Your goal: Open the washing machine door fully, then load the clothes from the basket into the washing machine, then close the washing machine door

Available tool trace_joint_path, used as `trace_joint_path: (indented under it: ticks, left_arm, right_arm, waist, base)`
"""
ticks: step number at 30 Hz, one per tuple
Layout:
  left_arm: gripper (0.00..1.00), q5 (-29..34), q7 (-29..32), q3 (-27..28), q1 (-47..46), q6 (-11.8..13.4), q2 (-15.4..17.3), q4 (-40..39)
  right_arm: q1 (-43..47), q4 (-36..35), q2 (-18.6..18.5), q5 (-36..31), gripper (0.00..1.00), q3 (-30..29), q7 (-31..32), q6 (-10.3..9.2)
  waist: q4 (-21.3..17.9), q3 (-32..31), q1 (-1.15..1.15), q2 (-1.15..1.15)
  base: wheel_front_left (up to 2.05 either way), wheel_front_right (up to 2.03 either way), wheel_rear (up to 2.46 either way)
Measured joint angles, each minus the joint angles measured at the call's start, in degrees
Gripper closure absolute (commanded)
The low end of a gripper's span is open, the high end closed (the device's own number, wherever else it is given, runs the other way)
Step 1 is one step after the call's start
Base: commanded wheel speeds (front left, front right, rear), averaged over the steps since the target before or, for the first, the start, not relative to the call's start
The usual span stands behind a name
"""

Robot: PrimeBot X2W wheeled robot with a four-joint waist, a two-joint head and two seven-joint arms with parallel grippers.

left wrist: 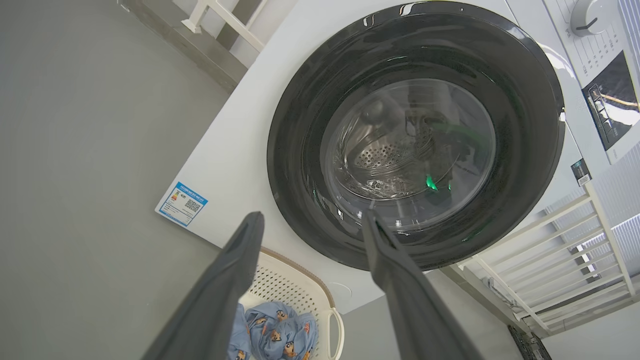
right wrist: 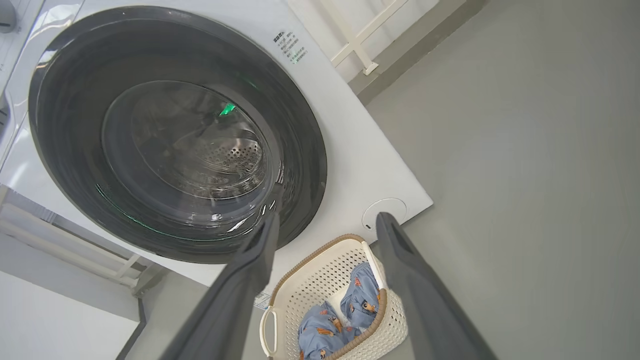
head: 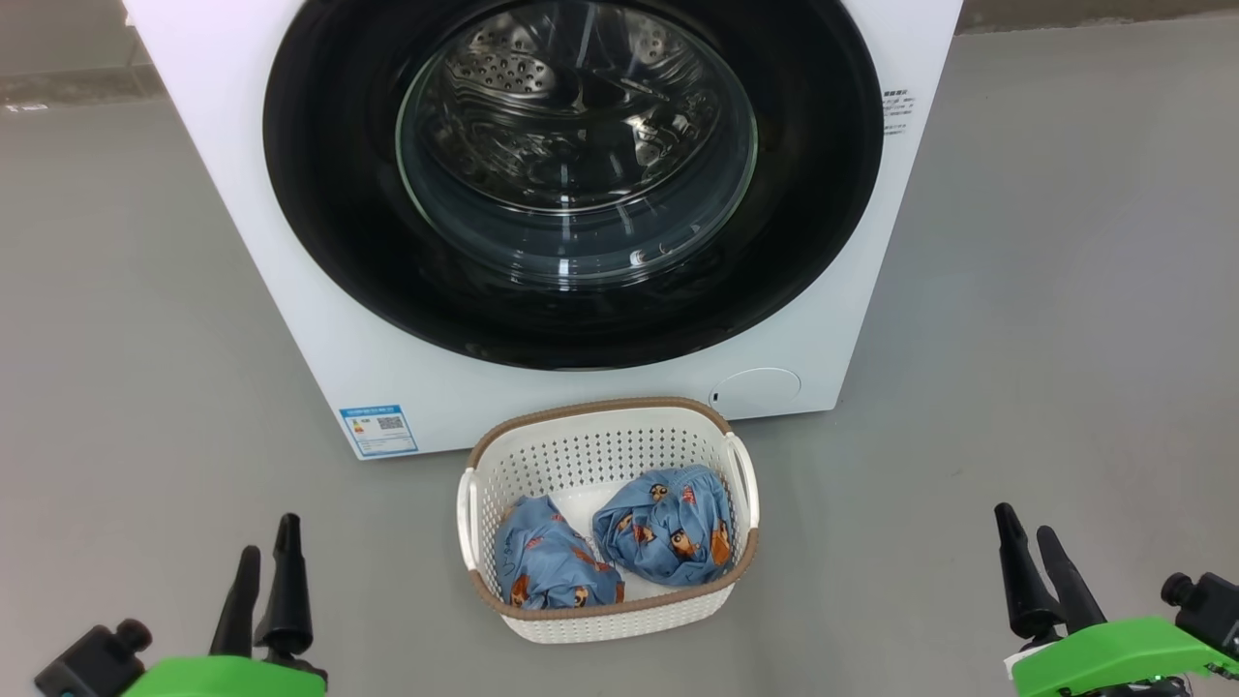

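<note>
The white washing machine point(head: 290, 290) stands ahead with its round black-ringed door point(head: 339, 242) shut flat against the front, the steel drum showing through the glass. Right before it on the floor sits the cream basket point(head: 600, 426) holding two bundles of blue printed clothes point(head: 668, 523). My left gripper point(head: 266, 537) is open at the lower left, well clear of the basket. At the lower right my right gripper point(head: 1028, 523) is open too, empty. The door point(left wrist: 300, 165) and basket point(left wrist: 300, 285) lie beyond my left fingers point(left wrist: 235, 270); door point(right wrist: 65, 150), basket point(right wrist: 320, 270) and clothes point(right wrist: 362, 295) lie beyond my right ones.
Grey floor point(head: 1065, 339) spreads on both sides of the machine. A blue energy sticker point(head: 379, 430) and a round flap point(head: 757, 385) mark the machine's lower front. White railing point(left wrist: 550, 260) stands beside the machine; its control panel point(left wrist: 610, 100) sits above the door.
</note>
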Motion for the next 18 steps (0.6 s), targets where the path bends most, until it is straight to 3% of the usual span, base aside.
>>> trace_joint_path:
  ticks: [18]
  left_arm:
    - [0.00, 12.83, -2.99, -1.83, 0.00, -0.01, -0.23, 0.88]
  right_arm:
    - [-0.97, -0.04, 1.38, -15.33, 0.00, 2.10, -1.87, 0.00]
  waist:
    - [0.12, 0.07, 0.00, 0.00]
  base:
    - [0.00, 0.00, 0.00]
